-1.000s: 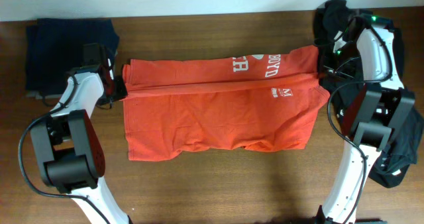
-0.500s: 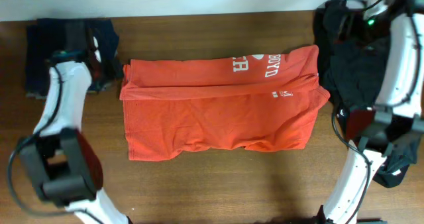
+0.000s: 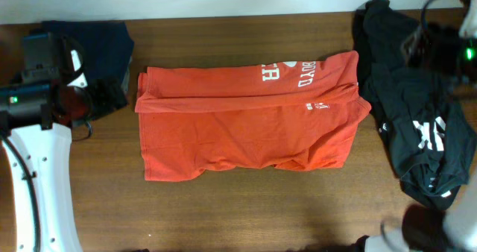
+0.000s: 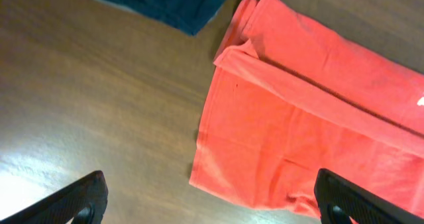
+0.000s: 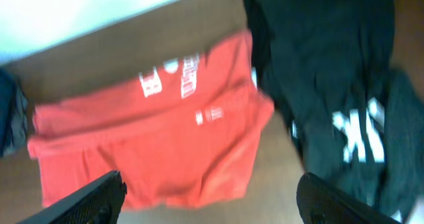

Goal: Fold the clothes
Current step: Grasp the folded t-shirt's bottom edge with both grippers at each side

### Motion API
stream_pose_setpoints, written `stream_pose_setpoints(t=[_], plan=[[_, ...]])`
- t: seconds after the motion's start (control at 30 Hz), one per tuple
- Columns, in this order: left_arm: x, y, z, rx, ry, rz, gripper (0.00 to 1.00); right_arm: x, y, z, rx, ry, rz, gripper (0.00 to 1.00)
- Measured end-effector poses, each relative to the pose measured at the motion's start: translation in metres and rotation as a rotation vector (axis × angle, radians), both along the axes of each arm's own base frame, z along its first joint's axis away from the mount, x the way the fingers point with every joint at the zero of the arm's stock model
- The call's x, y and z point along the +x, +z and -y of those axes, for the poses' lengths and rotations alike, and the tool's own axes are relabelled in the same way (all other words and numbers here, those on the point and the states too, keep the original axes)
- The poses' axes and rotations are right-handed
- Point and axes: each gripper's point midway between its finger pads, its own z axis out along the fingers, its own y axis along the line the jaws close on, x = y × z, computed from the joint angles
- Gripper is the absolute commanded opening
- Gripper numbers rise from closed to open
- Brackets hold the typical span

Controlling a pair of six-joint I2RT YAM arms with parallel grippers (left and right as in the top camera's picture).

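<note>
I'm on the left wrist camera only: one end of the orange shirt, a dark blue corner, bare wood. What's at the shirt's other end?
Observer: A heap of black clothes with white print lies close beside the orange shirt, on your right.
Operator: Any print showing on the shirt?
Observer: Yes, white lettering on the far strip, above the fold line; from overhead it reads sideways.
Operator: And the right pincer?
Observer: The right pincer is open and empty, well above the clothes.
</note>
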Motion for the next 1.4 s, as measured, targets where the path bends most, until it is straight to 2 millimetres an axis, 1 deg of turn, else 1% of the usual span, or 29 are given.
stream_pose_setpoints(t=[0.03,0.07,0.1,0.17,0.2,0.27,0.3,0.33,0.37,0.4,0.43,0.47,0.53,0.57,0.63,0.67,0.77,0.8,0.83,0.9,0.97,1.0,1.07,1.1,1.13,1.2,1.23,1.33,1.4], plan=[[-0.004,-0.002,0.001,-0.010,0.010,-0.006,0.99,-0.014,-0.007,-0.003,0.007,-0.006,-0.026,0.87],[-0.009,-0.005,0.002,-0.018,0.021,-0.014,0.99,-0.025,-0.013,-0.006,0.013,-0.013,-0.046,0.87],[-0.015,-0.010,0.003,-0.026,0.030,-0.025,0.99,-0.038,-0.025,-0.009,0.025,-0.018,-0.088,0.87],[-0.026,-0.022,0.005,-0.042,0.051,-0.056,0.99,-0.047,-0.044,-0.011,0.041,-0.024,-0.147,0.87],[-0.028,-0.030,0.006,-0.049,0.061,-0.061,0.99,-0.054,-0.061,-0.013,0.059,-0.028,-0.206,0.87],[-0.039,-0.054,0.009,-0.068,0.074,-0.110,0.99,-0.062,-0.100,-0.015,0.094,-0.041,-0.333,0.86],[-0.042,-0.073,0.012,-0.086,0.081,-0.129,0.99,-0.063,-0.122,-0.015,0.108,-0.043,-0.383,0.86],[-0.044,-0.084,0.014,-0.100,0.082,-0.144,0.97,-0.067,-0.141,-0.017,0.127,-0.044,-0.431,0.86],[-0.048,-0.101,0.017,-0.120,0.081,-0.168,0.94,-0.069,-0.161,-0.019,0.146,-0.044,-0.475,0.86],[-0.052,-0.123,0.022,-0.150,0.081,-0.192,0.91,-0.072,-0.180,-0.021,0.164,-0.042,-0.514,0.86],[-0.055,-0.137,0.025,-0.165,0.080,-0.204,0.89,-0.072,-0.198,-0.024,0.184,-0.038,-0.532,0.86],[-0.058,-0.152,0.028,-0.181,0.079,-0.219,0.84,-0.074,-0.209,-0.026,0.199,-0.035,-0.545,0.86],[-0.063,-0.168,0.031,-0.197,0.080,-0.232,0.84,-0.079,-0.229,-0.030,0.226,-0.031,-0.578,0.86],[-0.070,-0.180,0.033,-0.206,0.083,-0.255,0.84,-0.084,-0.239,-0.033,0.242,-0.032,-0.601,0.86],[-0.075,-0.190,0.035,-0.212,0.082,-0.270,0.80,-0.086,-0.251,-0.036,0.255,-0.031,-0.609,0.86],[-0.076,-0.195,0.035,-0.212,0.082,-0.268,0.76,-0.087,-0.257,-0.037,0.262,-0.032,-0.615,0.86],[-0.079,-0.207,0.036,-0.213,0.079,-0.267,0.72,-0.089,-0.271,-0.039,0.270,-0.030,-0.620,0.86],[-0.084,-0.215,0.037,-0.214,0.080,-0.282,0.70,-0.089,-0.272,-0.039,0.271,-0.030,-0.619,0.86],[-0.092,-0.223,0.038,-0.217,0.082,-0.306,0.70,-0.092,-0.279,-0.040,0.278,-0.032,-0.630,0.86],[-0.101,-0.237,0.039,-0.221,0.085,-0.340,0.67,-0.094,-0.284,-0.041,0.282,-0.031,-0.635,0.86],[-0.103,-0.246,0.039,-0.223,0.087,-0.357,0.66,-0.093,-0.286,-0.041,0.281,-0.032,-0.632,0.86],[-0.102,-0.249,0.039,-0.223,0.086,-0.357,0.65,-0.093,-0.286,-0.041,0.280,-0.031,-0.629,0.86],[-0.094,-0.253,0.038,-0.220,0.084,-0.336,0.61,-0.092,-0.286,-0.040,0.279,-0.031,-0.625,0.86],[-0.088,-0.255,0.037,-0.218,0.084,-0.323,0.56,-0.092,-0.286,-0.040,0.280,-0.031,-0.624,0.86],[-0.084,-0.257,0.036,-0.215,0.083,-0.311,0.53,-0.091,-0.286,-0.040,0.279,-0.031,-0.624,0.86],[-0.073,-0.266,0.034,-0.210,0.079,-0.294,0.52,-0.091,-0.286,-0.040,0.279,-0.031,-0.621,0.86],[-0.071,-0.270,0.034,-0.208,0.079,-0.301,0.52,-0.091,-0.286,-0.040,0.278,-0.030,-0.619,0.86],[-0.059,-0.272,0.034,-0.196,0.067,-0.284,0.52,-0.091,-0.286,-0.040,0.278,-0.030,-0.620,0.86],[-0.045,-0.273,0.037,-0.188,0.044,-0.258,0.50,-0.091,-0.286,-0.040,0.279,-0.030,-0.622,0.86]])
